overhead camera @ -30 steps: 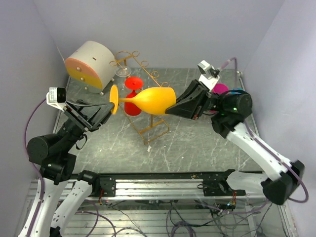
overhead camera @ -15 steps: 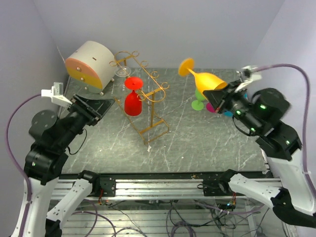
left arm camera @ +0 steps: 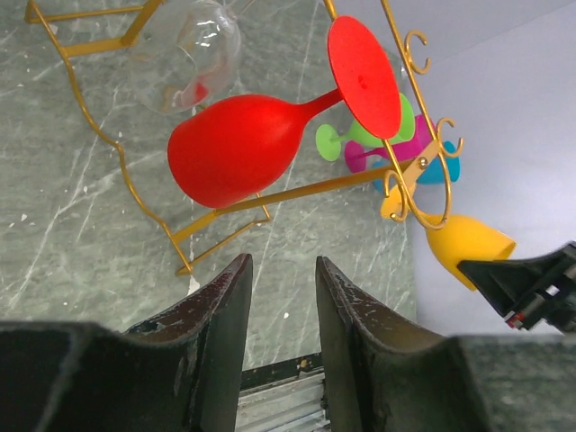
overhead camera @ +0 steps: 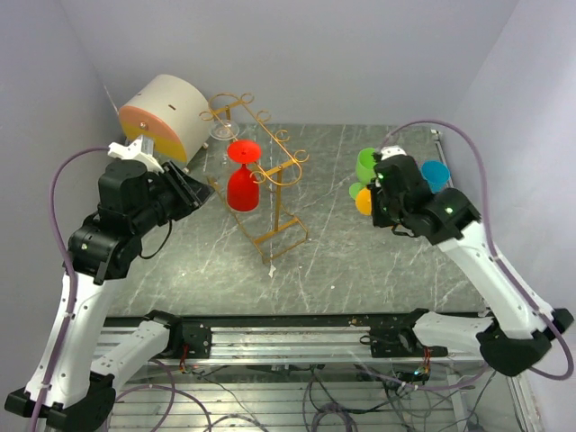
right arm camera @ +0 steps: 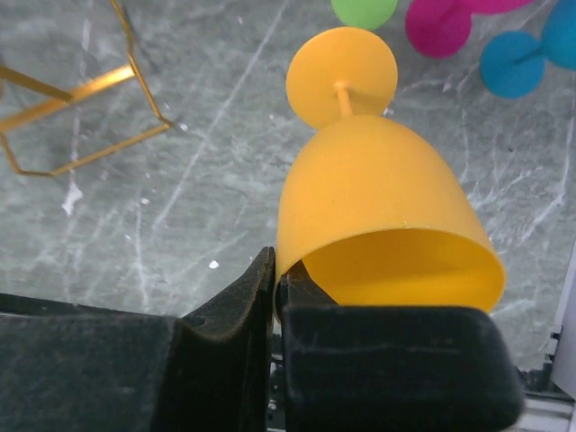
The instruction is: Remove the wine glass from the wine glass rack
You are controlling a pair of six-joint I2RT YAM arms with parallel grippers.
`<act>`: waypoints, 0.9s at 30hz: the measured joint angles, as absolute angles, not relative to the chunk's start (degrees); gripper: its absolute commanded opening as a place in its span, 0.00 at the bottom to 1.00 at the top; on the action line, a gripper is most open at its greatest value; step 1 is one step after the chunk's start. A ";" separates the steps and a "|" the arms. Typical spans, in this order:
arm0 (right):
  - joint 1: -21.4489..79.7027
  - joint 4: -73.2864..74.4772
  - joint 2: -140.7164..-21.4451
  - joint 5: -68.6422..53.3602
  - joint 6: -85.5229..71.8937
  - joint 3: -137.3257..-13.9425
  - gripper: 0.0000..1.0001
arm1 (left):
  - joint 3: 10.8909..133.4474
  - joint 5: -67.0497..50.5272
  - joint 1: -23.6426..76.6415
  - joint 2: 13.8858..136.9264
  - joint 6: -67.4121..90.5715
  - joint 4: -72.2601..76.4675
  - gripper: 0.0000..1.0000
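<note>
The gold wire wine glass rack [overhead camera: 286, 169] stands at mid table, with a red wine glass [overhead camera: 240, 189] hanging upside down from its rails and a clear glass [overhead camera: 224, 132] at its far end. A yellow wine glass [right arm camera: 378, 198] is off the rack at the right. My right gripper [right arm camera: 277, 279] is shut on its rim, one finger inside the bowl, and its foot points down toward the table. In the top view the yellow wine glass [overhead camera: 363, 200] mostly hides under the right wrist. My left gripper [left arm camera: 281, 270] is open and empty, left of the wine glass rack [left arm camera: 306, 192], facing the red wine glass [left arm camera: 238, 148].
A round white-and-orange box [overhead camera: 162, 117] sits at the back left. Green [overhead camera: 366, 165] and blue [overhead camera: 435, 173] glasses stand at the right beside the yellow one. A magenta glass foot [right arm camera: 438, 27] shows among them in the right wrist view.
My right arm carried the yellow glass from beside the rack to the right and lowered it next to the coloured glasses. The left arm drew back and went down, its gripper staying open.
</note>
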State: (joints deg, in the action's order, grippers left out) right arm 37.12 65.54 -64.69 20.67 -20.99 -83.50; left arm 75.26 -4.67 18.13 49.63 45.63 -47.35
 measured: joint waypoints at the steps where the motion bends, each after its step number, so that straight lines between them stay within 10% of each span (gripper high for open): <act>1: 36.97 65.32 -65.69 20.53 -20.64 -82.98 0.00 | 75.26 -4.67 18.13 49.76 45.36 -47.51 0.44; 27: 19.07 56.80 -86.26 2.33 -14.09 -77.36 0.03 | 70.37 -5.13 18.13 47.75 44.97 -48.29 0.43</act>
